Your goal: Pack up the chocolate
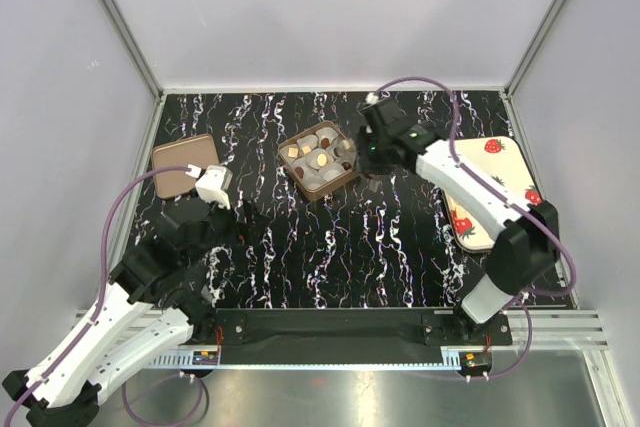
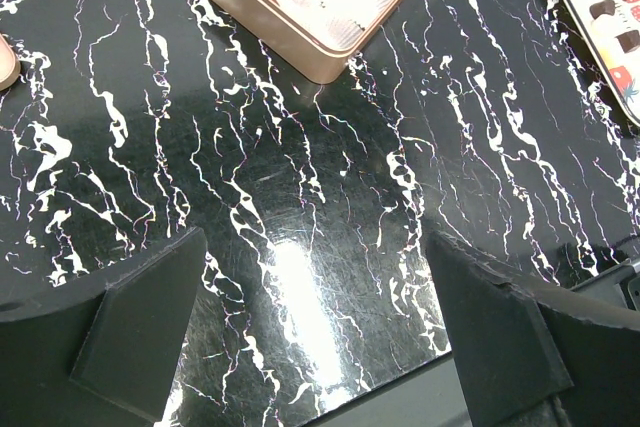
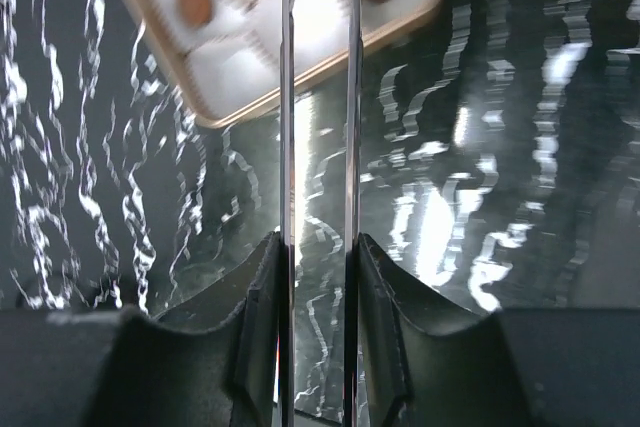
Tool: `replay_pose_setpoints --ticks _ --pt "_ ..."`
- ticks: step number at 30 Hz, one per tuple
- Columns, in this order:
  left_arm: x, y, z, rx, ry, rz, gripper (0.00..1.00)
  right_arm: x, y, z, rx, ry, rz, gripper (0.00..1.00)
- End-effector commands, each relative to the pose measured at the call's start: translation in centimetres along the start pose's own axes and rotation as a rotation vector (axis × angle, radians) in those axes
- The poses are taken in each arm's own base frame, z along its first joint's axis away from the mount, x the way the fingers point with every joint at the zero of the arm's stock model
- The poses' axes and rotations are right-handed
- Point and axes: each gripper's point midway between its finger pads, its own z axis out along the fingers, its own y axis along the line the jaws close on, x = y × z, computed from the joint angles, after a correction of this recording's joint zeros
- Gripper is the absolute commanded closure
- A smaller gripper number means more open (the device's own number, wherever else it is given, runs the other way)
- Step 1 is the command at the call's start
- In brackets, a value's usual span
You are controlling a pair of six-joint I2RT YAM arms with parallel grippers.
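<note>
With the right jaws set narrow (a grip cannot be told), the chocolate [image 3: 195, 2] is seen in the box [image 1: 318, 159] up and left of them, while the left jaws, spread wide, are farther off.

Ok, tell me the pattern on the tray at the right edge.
Red strawberries on cream; the tray shows best from the top camera.

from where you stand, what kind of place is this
Probably a robot test bench: plain white walls in metal framing enclose a black marbled table, two robot arms are bolted at its near edge, and a box of chocolates sits mid-table.
</note>
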Motion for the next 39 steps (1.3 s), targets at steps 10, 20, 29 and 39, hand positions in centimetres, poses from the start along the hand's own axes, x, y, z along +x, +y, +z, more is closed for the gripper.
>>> replay_pose_setpoints --ticks 10,20,29,39 --pt "-1.2 -0.3 0.0 0.01 -0.049 0.002 0.01 3.4 5.1 2.4 0.001 0.07 -0.111 0.68" --pt "-1.0 -0.3 0.2 0.007 -0.042 0.005 0.01 4.1 4.1 2.2 0.035 0.08 -0.125 0.64" --pt "-1.0 -0.2 0.2 0.004 -0.042 0.004 0.01 4.1 4.1 2.5 0.039 0.081 -0.122 0.57" --pt "-1.0 -0.2 0.1 0.005 -0.045 0.003 0.01 2.3 4.1 0.7 0.052 0.037 -0.129 0.54"
